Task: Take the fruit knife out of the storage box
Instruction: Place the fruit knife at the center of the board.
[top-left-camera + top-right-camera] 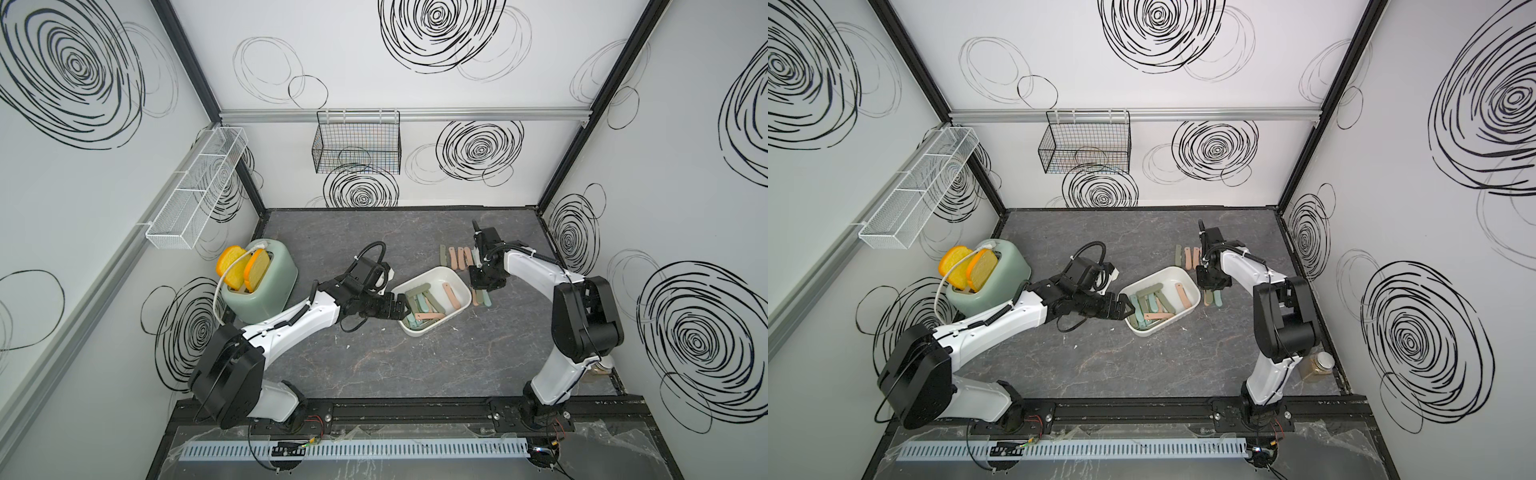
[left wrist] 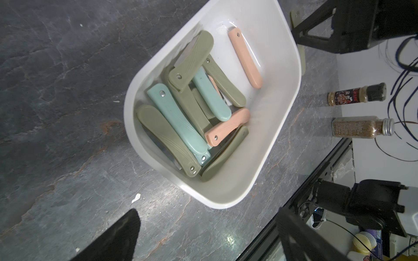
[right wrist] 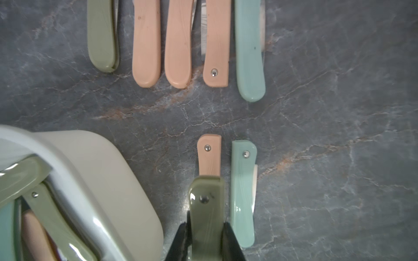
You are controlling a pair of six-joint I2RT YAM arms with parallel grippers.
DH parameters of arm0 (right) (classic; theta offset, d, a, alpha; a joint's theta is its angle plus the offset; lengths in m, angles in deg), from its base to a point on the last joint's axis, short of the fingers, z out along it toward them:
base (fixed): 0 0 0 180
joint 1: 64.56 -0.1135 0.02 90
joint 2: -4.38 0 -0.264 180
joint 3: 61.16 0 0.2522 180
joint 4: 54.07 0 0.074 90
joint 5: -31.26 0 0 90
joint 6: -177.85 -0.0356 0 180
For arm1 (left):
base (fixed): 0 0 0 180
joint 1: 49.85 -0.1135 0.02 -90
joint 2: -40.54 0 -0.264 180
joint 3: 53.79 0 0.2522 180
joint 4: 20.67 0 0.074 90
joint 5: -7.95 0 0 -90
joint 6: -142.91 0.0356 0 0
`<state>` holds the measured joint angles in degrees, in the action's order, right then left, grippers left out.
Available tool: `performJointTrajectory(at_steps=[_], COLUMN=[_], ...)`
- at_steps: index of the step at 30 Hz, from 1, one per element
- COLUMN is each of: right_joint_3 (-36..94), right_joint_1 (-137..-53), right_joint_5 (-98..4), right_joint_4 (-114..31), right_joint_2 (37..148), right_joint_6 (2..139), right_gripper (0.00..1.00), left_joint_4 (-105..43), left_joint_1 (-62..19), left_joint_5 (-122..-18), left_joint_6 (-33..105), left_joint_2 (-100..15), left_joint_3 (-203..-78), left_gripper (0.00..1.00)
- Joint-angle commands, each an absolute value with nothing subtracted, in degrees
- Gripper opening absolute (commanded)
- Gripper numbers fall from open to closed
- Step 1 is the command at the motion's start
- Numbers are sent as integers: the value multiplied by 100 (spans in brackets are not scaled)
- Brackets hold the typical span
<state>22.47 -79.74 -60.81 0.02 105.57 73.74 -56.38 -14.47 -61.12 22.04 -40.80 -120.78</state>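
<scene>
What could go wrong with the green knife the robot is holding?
1. The right fingers pinch the green knife over a pink knife. If dropped here, it might land on that one or knock the teal knife beside it.
2. The left fingers hang open at the box rim. The knives inside lie in a crisscross pile, so a grab might snag two or shove the box.

glossy plastic storage box [image 2: 271,113], matt marbled tabletop [image 2: 67,90]

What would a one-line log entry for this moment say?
left pincer: open, by storage box | right pincer: shut on olive knife, beside box | in box: piled knives | on table: laid-out knives
</scene>
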Motion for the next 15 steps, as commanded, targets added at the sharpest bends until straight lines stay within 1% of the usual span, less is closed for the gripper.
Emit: performJointTrajectory(at_steps=[1, 11, 15], right_joint_3=[2203, 2420, 2476], right_joint_1=[-7984, -8392, -8496], right_joint_5=[-5883, -5734, -5854], right_joint_4=[-178, -230, -217], right_joint_2=[10719, 11102, 11170], right_joint_6=[7382, 7296, 7253], right_gripper=[21, 21, 21], left_joint_4=[-5478, -5473, -5490], left_joint_1=[-1416, -1434, -1460], left_joint_5=[-6140, -6150, -6149], left_joint_6=[2205, 2257, 2277], left_joint_2=[-4114, -4072, -4051], left_joint_3=[-12224, -12082, -12055], left_gripper=[98, 98, 98])
